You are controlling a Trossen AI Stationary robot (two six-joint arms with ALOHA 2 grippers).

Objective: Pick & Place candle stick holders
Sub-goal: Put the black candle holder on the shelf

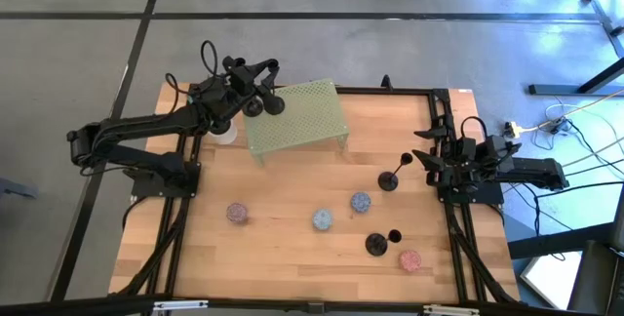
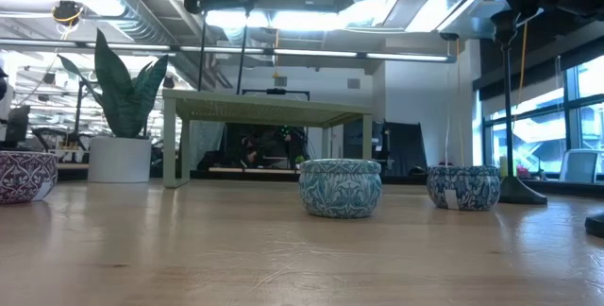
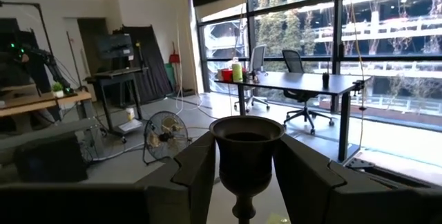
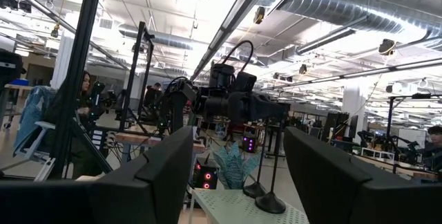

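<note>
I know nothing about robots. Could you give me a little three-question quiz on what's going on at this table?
1. How many candle stick holders stand on the bare wooden table, not on the green shelf?
2. True or false: the right gripper is carrying something.
3. What is between the fingers of the left gripper? A) a patterned tin B) a holder's cup C) a plant leaf

Key: 1. Two. 2. False; its fingers are apart with nothing between them. 3. B.
</note>
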